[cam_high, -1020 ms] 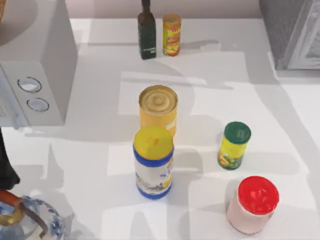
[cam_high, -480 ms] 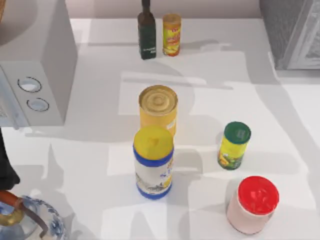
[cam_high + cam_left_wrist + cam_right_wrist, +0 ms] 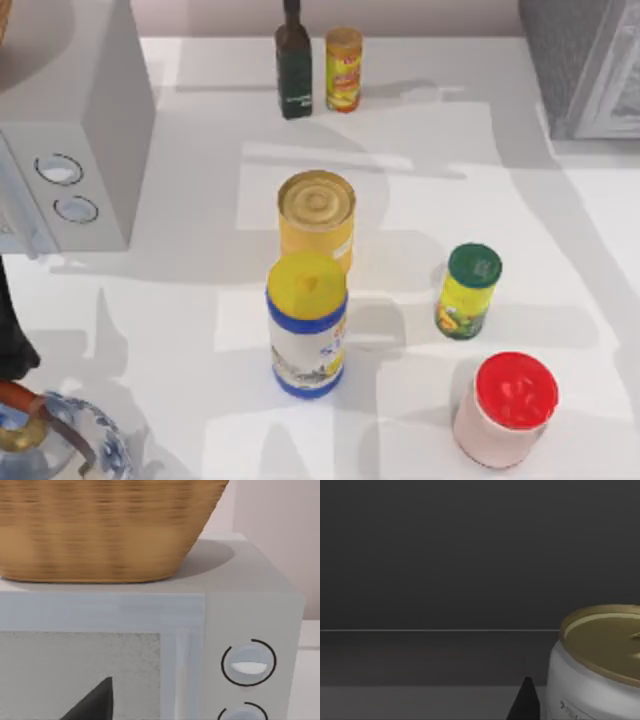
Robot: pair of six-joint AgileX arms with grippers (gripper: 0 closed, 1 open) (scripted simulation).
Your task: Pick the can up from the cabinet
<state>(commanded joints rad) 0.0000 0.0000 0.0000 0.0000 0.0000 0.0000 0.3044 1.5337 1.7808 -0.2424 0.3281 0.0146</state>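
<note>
The can stands upright near the middle of the white cabinet, its gold ringed top facing up. Just in front of it, nearly touching, stands a white jar with blue bands and a yellow cap. A small yellow bottle with a green cap stands apart on the can's right, and a red-lidded jar sits nearer the front edge. At the back, a dark bottle and a slim orange tin stand side by side. A grey microwave with two round dials fills the left side.

The left wrist view faces the microwave's front, with a woven basket resting on top; a dark tip of the left claw pokes in. The right wrist view shows a dark tip of the right claw beside a white tin with a gold lid. Whether either claw is released or clenched, I cannot tell.
</note>
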